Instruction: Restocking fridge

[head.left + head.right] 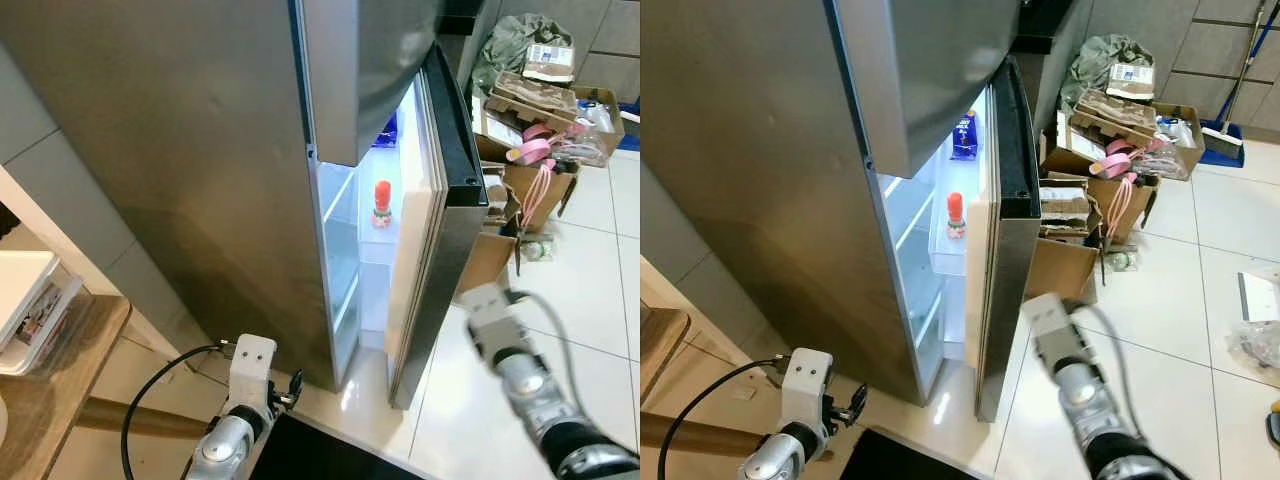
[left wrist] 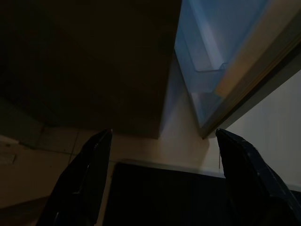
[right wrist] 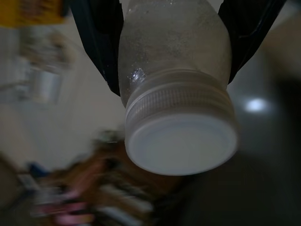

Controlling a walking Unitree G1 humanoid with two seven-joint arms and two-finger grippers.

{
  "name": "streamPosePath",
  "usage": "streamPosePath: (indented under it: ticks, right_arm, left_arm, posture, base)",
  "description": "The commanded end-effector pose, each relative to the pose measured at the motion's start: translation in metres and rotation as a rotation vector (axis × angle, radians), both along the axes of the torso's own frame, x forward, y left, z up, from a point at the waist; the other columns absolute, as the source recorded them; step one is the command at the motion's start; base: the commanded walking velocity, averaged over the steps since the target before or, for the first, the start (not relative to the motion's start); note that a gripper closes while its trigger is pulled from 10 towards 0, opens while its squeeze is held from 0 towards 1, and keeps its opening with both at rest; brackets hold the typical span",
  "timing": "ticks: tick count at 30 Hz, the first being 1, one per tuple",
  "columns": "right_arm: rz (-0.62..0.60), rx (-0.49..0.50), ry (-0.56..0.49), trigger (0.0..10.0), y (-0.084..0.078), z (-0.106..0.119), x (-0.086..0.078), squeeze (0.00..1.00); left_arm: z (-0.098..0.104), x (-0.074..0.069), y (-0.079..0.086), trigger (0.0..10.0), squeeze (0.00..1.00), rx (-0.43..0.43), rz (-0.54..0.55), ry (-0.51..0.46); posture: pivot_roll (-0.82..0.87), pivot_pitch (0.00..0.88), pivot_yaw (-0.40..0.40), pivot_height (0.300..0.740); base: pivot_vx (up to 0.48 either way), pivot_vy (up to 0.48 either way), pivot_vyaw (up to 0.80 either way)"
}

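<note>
**Right end effector carries a bottle toward the open fridge**

Right end effector (image 3: pixel 176 42) grips a clear plastic bottle (image 3: pixel 174 61) by its shoulder, white screw cap (image 3: pixel 181 141) toward the camera. It looks light and smooth, likely slippery; holding just behind the cap ridge seems safest. Left end effector (image 2: pixel 160 183), fingers wide apart, hangs low by the fridge (image 1: pixel 200 180), whose door (image 1: pixel 440 220) stands open with an orange-capped bottle (image 1: pixel 382 204) in its shelf.

Fridge door (image 1: pixel 1002 230) swung open, cardboard boxes (image 1: pixel 1080 215) crowding behind

Both arms are silver metal with ribbed black sections; each wrist carries a white box-shaped camera block (image 1: pixel 250 362). A black cable (image 1: pixel 150 390) loops from the left one.
</note>
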State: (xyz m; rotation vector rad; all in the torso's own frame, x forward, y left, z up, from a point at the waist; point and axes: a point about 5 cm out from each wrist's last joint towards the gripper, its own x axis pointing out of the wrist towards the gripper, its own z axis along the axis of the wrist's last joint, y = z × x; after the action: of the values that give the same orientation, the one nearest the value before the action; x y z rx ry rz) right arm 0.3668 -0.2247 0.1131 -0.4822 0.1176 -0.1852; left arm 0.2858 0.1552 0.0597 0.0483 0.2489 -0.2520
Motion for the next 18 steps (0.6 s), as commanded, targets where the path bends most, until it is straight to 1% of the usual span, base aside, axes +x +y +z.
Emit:
streamPosePath:
  ticks: [1,3,4,5,6,7,8,9,10,11,14,15,17,18]
  right_arm:
    - [-0.028,0.009,0.018,10.0,-0.001,-0.008,-0.004,0.00]
    - [-0.080,0.021,0.021,10.0,-0.015,-0.010,-0.008,0.00]
    - [-0.076,0.047,0.026,10.0,-0.019,-0.012,-0.011,0.00]
    - [-0.076,0.047,0.026,10.0,-0.019,-0.012,-0.011,0.00]
    - [0.037,0.149,0.043,10.0,-0.011,-0.019,-0.014,0.00]
    - [0.124,0.207,0.056,10.0,-0.002,-0.022,-0.015,0.00]
    - [0.179,0.242,0.064,10.0,0.004,-0.024,-0.015,0.00]
    - [0.206,0.258,0.068,10.0,0.007,-0.025,-0.016,0.00]
    - [0.312,0.307,0.116,10.0,0.020,-0.031,-0.018,0.00]
    - [0.312,0.307,0.116,10.0,0.020,-0.031,-0.018,0.00]
    - [0.613,0.391,0.249,10.0,0.063,-0.047,-0.030,0.00]
    - [0.613,0.391,0.249,10.0,0.063,-0.047,-0.030,0.00]
    - [0.745,0.426,0.294,10.0,0.085,-0.048,-0.034,0.00]
    - [0.745,0.426,0.294,10.0,0.085,-0.048,-0.034,0.00]
  left_arm:
    - [-0.005,-0.004,0.004,10.0,0.00,0.026,0.004,0.026]
    - [-0.004,-0.001,0.002,10.0,0.00,0.023,0.000,0.025]
    - [-0.004,0.000,0.001,10.0,0.00,0.022,-0.003,0.023]
    - [-0.004,0.000,0.001,10.0,0.00,0.022,-0.003,0.023]
    - [-0.003,0.003,-0.001,10.0,0.00,0.018,-0.013,0.021]
    - [-0.003,0.004,-0.002,10.0,0.00,0.017,-0.018,0.022]
    - [-0.003,0.004,-0.003,10.0,0.00,0.017,-0.020,0.022]
    - [-0.003,0.005,-0.004,10.0,0.00,0.017,-0.021,0.022]
    - [-0.002,0.006,-0.005,10.0,0.00,0.014,-0.026,0.022]
    - [-0.002,0.006,-0.005,10.0,0.00,0.014,-0.026,0.022]
    - [-0.001,0.008,-0.009,10.0,0.00,0.009,-0.041,0.021]
    - [-0.001,0.008,-0.009,10.0,0.00,0.009,-0.041,0.021]
    - [-0.001,0.009,-0.010,10.0,0.00,0.008,-0.042,0.019]
    - [-0.001,0.009,-0.010,10.0,0.00,0.008,-0.042,0.019]
  posture:
    - [0.00,0.309,0.058,0.740]
    - [0.00,0.307,0.059,0.740]
    - [-0.01,0.297,0.066,0.740]
    - [-0.01,0.297,0.066,0.740]
    - [-0.01,0.292,0.069,0.740]
    - [-0.02,0.288,0.074,0.740]
    - [-0.02,0.288,0.074,0.740]
    - [-0.02,0.288,0.074,0.740]
    - [-0.02,0.283,0.079,0.740]
    - [-0.02,0.283,0.079,0.740]
    - [-0.02,0.277,0.078,0.740]
    - [-0.02,0.277,0.078,0.740]
    - [-0.02,0.274,0.077,0.740]
    - [-0.02,0.274,0.077,0.740]
  base:
    - [0.000,0.000,0.00]
    - [0.000,0.000,0.00]
    - [0.000,0.000,0.00]
    - [0.000,0.000,0.00]
    - [0.000,0.000,0.00]
    - [0.000,0.000,0.00]
    - [0.000,0.000,0.00]
    - [0.000,0.000,0.00]
    - [0.000,0.000,0.00]
    - [0.000,0.000,0.00]
    - [0.000,0.000,0.00]
    - [0.000,0.000,0.00]
    - [0.000,0.000,0.00]
    - [0.000,0.000,0.00]
